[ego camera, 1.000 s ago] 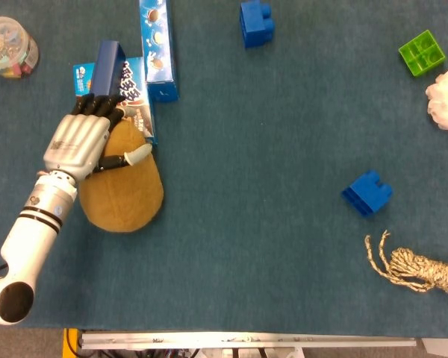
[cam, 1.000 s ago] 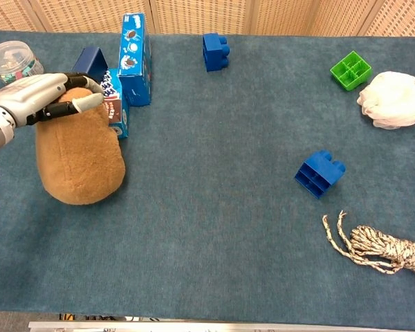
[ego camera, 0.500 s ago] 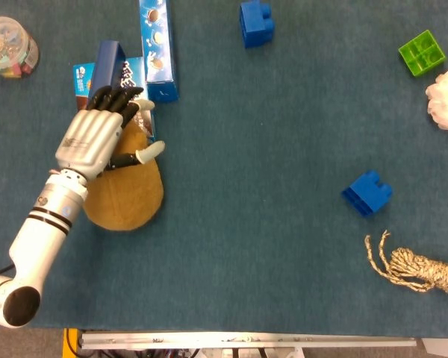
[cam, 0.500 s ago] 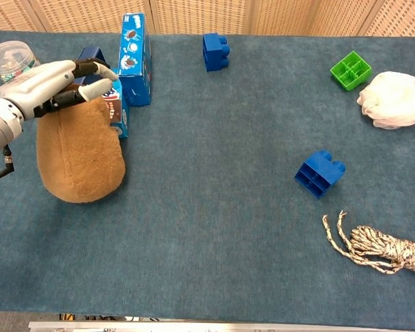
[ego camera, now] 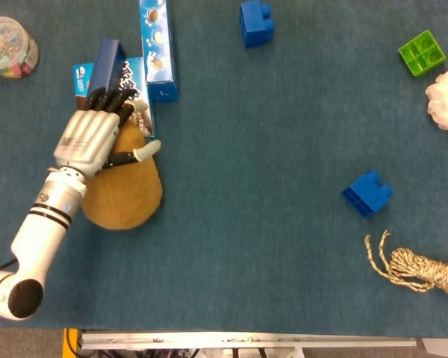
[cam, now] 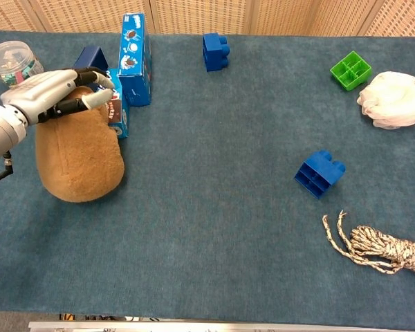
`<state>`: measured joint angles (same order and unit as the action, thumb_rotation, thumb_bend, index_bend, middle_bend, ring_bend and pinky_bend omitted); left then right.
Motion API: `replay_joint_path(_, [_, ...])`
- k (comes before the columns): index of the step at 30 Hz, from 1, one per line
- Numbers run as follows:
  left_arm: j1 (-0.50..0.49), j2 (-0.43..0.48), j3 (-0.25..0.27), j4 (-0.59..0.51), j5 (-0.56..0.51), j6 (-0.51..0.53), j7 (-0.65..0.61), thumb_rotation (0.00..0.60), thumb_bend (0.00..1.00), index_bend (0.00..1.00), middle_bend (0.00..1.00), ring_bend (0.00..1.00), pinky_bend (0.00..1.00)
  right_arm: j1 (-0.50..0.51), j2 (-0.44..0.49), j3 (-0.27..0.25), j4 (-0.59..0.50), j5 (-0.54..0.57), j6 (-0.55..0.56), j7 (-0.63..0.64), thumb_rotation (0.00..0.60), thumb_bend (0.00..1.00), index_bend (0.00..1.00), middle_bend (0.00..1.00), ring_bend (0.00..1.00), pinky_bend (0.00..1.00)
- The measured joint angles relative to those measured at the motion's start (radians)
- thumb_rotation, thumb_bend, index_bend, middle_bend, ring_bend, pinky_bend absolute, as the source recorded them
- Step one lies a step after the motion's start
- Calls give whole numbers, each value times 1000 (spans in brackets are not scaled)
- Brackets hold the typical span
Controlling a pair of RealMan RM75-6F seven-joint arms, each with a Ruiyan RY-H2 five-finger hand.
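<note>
At ten o'clock on the surface (ego camera: pixel 269 246), the left hand (ego camera: pixel 89 139) rests atop the brown plush (ego camera: pixel 127 198), fingers spread, gripping nothing; plush's long axis runs twelve-to-six; right hand unseen.

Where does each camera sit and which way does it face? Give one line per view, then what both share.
Head view: high above the table, looking almost straight down; shows the left hand and forearm over the brown plush toy.
Chest view: lower, at the table's near edge, looking forward and down toward the far wall; shows the left hand entering from the left.
Both share: the hand, the toy, the cookie boxes, the blue block and the rope.
</note>
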<state>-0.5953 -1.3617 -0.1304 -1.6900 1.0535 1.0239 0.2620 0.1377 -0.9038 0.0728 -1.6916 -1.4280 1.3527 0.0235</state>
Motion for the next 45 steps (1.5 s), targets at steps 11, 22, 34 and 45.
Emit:
replay_joint_path(11, [6,27,-27,-11,-24,23,-15,0,38,190,105,89,0,2,-2,0,1,-3,-2,2,600,169,306,439,305,259])
replay_joint_path(22, [9,23,-11,-53,55,42,-23,0,38,183,96,87,0,-2,-1,-1,-2,-3,3,0,600,170,306,439,305,259])
replay_joint_path(34, [-7,-24,6,20,46,7,-3,0,33,69,0,0,0,-8,1,-1,3,1,7,6,600,169,306,439,305,259])
replay_joint_path(45, [-6,-11,-12,34,-3,15,12,0,30,69,0,0,0,-7,-3,0,7,1,6,10,600,169,306,439,305,259])
